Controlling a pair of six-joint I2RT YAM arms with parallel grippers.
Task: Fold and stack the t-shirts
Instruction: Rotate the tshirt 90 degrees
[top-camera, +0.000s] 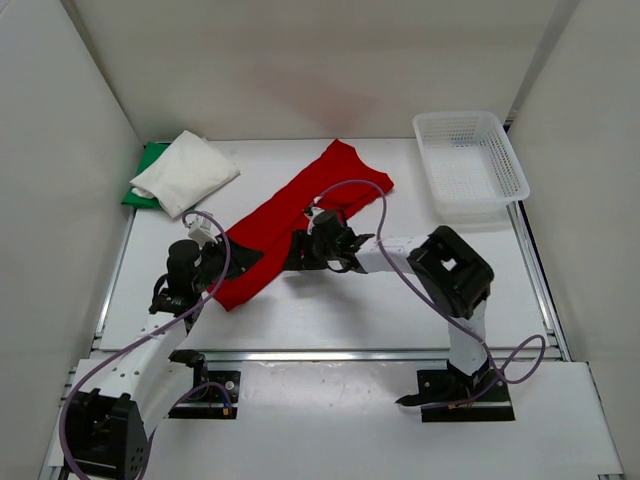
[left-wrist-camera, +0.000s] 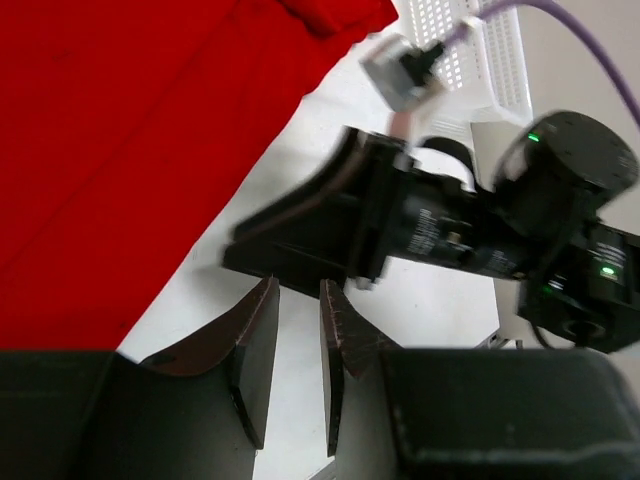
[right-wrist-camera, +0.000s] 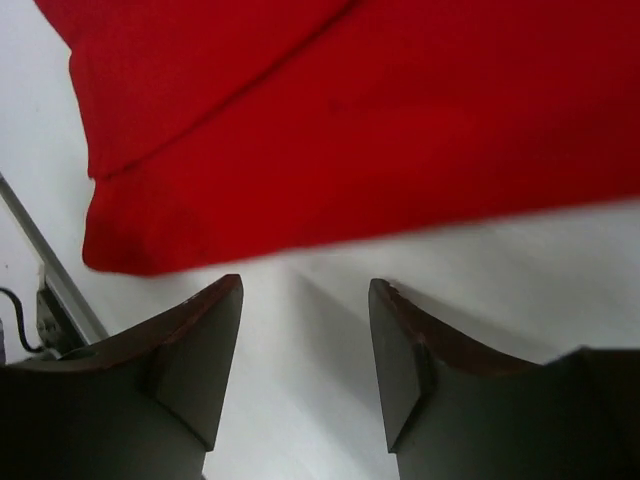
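1. Seeing the red t-shirt (top-camera: 290, 215) lying mid-table as a long strip, its axis running near-left to far-right.
2. Holding the right gripper (right-wrist-camera: 305, 290) spread and empty, just beside the strip's near long edge, with the cloth lying ahead of the fingertips.
3. Holding the left gripper (left-wrist-camera: 298, 290) parted only narrowly, pinching nothing, at the strip's near-left end.
4. Judging left nearer the end hem, right nearer the middle.
5. Noting the white t-shirt (top-camera: 185, 172) sitting folded on the green t-shirt (top-camera: 137, 195) far-left, well apart; basket (top-camera: 470, 118) far-right; bare table (top-camera: 400, 300) showing near-right of the strip.
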